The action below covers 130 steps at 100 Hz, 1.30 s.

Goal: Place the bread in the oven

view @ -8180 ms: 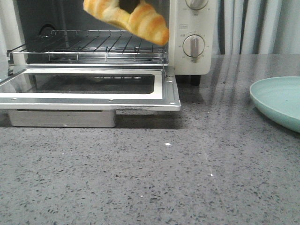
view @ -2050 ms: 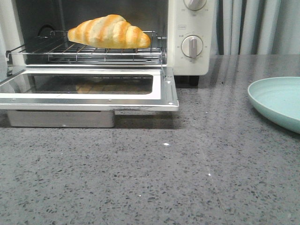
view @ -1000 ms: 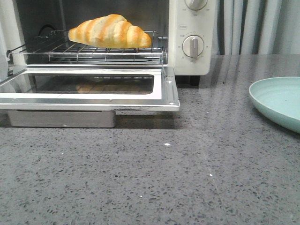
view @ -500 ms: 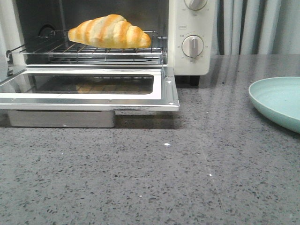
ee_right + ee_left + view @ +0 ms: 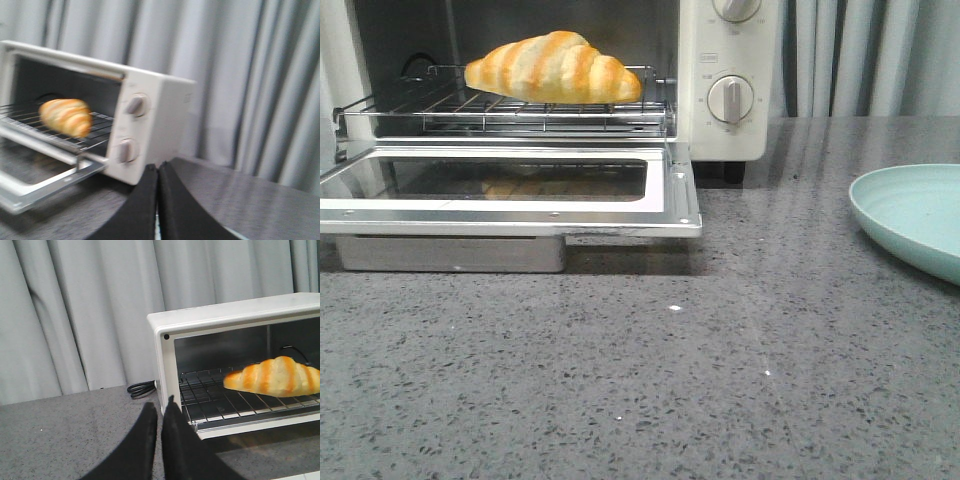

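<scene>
Bread point(image 5: 553, 68) lies lengthwise across the oven point(image 5: 210, 322) rack, beyond both closed, empty end effectors: left end effector point(image 5: 159, 415) nearer, right end effector point(image 5: 158, 175) farther off.

Slightly blurred view: the right gripper point(image 5: 158, 172), its dark fingers pressed together with nothing between them, hangs before a cream-white toaster oven point(image 5: 150, 130). The oven door point(image 5: 45, 185) lies open; a golden striped bread point(image 5: 66, 117) rests on the wire rack point(image 5: 97, 131). Grey curtains point(image 5: 240, 75) hang behind.
</scene>
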Tool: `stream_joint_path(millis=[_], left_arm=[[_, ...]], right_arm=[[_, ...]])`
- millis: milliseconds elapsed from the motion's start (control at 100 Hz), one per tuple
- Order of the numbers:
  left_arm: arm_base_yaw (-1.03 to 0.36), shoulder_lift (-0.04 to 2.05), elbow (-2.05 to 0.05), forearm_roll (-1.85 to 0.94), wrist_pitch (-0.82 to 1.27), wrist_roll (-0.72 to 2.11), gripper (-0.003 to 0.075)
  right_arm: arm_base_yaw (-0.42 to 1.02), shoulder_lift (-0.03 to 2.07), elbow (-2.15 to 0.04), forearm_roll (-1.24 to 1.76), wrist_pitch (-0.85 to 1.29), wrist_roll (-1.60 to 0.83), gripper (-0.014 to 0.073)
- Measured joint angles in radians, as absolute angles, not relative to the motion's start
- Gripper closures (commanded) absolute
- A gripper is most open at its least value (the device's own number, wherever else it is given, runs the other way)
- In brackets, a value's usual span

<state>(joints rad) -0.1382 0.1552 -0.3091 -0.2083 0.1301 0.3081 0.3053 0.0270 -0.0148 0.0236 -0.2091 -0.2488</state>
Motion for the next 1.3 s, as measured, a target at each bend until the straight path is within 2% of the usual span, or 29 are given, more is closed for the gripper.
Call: stream_joint_path(millis=[230,440,650,1300], left_arm=[[-0.138,0.155,-0.309,-0.208,0.13,0.308,0.074],[-0.138,0.155,-0.309,-0.208,0.13,0.308,0.074],[-0.138,0.155,-0.309,-0.208,0.13,0.308,0.074],[-0.138,0.155,-0.309,-0.208,0.13,0.308,0.074]], right_arm=[[0.124,-0.009,-0.015,0.046,-0.182,-0.249,0.0638],[0.032,-0.009,-0.015,0.076,-0.075,-0.251,0.0638],[0.0,-0.009,-0.013,0.111,0.032,-0.251,0.0638],[-0.021,-0.009,0.015,0.164,0.09,-0.22,0.0638]])
